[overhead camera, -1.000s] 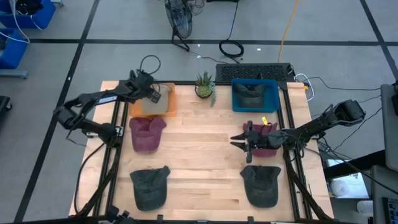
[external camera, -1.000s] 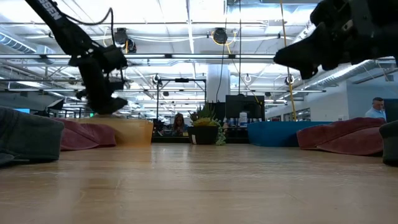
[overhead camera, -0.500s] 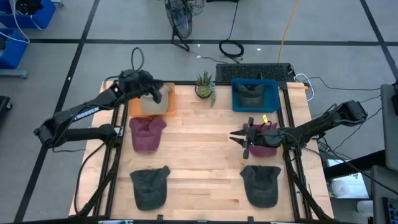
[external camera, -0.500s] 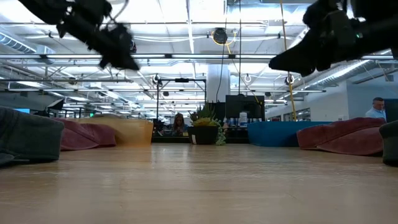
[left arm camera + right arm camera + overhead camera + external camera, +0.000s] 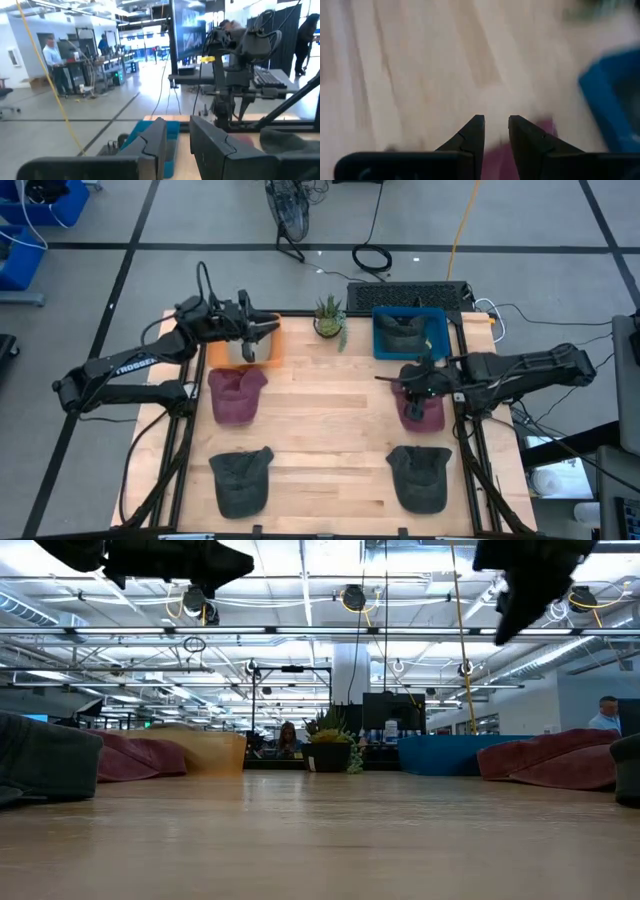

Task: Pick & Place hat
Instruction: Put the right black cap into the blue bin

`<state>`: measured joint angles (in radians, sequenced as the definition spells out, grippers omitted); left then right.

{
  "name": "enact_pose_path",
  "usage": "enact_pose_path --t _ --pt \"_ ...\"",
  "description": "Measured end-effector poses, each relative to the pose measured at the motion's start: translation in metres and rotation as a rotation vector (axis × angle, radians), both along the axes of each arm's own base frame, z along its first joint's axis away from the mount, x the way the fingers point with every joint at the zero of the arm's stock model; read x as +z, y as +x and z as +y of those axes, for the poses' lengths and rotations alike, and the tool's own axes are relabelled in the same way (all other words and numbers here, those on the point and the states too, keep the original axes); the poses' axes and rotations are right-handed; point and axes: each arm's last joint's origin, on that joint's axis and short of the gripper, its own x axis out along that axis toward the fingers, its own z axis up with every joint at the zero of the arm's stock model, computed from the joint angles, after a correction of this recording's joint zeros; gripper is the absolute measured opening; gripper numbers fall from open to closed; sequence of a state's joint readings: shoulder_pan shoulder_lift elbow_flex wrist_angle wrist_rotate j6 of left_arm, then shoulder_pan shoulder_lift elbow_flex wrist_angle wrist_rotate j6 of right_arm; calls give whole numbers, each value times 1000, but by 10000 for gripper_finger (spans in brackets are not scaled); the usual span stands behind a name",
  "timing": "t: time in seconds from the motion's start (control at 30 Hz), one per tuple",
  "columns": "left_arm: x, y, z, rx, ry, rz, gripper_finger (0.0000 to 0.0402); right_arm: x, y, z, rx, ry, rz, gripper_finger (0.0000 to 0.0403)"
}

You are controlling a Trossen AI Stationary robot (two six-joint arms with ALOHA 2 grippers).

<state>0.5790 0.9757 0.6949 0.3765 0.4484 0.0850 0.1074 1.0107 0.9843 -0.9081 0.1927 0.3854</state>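
High view: both my arms are over the bench [image 5: 330,430], L arm from the left edge, R arm from the right edge.
L gripper [image 5: 268,330]: up in the air at the orange bin [image 5: 215,352], back-left of the bench. Fingers [image 5: 152,145] a little apart, narrow gap, nothing between.
R gripper [image 5: 392,378]: raised, just above the maroon hat on the right [image 5: 422,412], near the front of the blue bin [image 5: 410,352]. Fingers [image 5: 472,132] a little apart too, nothing clamped.
Hats: 2 maroon, 1 on the right under my R gripper, the other maroon hat [image 5: 235,395] on the left just in front of the orange bin. 2 dark grey hats at the near edge, left one [image 5: 240,480] and right one [image 5: 420,477]. All 4 lie flat on the bench.
Bins: orange bin holds a tan hat [image 5: 240,348]; blue bin holds a dark hat [image 5: 405,332].
Other: potted plant [image 5: 328,318] betw. the 2 bins at the back edge; keyboard [image 5: 410,293] behind the blue bin.
Low view: both grippers hang high, well clear of the bench top; a person [image 5: 288,737] sits far back by the plant, another person [image 5: 608,712] at the far right.
L wrist view: looks across at my R arm, blue bin in betw.
R wrist view: blurred; bench wood, a bit of maroon hat and a blue bin corner.
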Motion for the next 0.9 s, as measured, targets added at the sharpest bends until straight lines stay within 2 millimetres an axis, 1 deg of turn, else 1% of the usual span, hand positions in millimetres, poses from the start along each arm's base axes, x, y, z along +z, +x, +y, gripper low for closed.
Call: enact_pose_path --t 0.13,0.2,0.3,0.47,0.57,0.7,0.8,0.9 --pt "1 -1 1 -20 46 11 92 -10 -12 -1 -36 23 144 79" --pt "7 -2 2 -31 62 13 92 -18 -15 -1 -32 27 205 85" --pt "18 -5 6 -12 49 37 92 -27 -18 -3 -41 27 290 103" --pt "22 -6 7 -7 39 147 92 -36 -21 -4 -45 41 423 145" --pt "21 -7 6 -12 45 194 93 -37 -19 -1 -18 119 422 167" --pt "19 -7 6 -13 38 213 93 -36 -13 6 -34 273 370 181" --pt "18 -8 6 -14 34 219 93 -34 -10 21 -22 364 342 182" --pt "18 -8 6 -13 18 217 93 -35 -10 39 14 390 340 179"
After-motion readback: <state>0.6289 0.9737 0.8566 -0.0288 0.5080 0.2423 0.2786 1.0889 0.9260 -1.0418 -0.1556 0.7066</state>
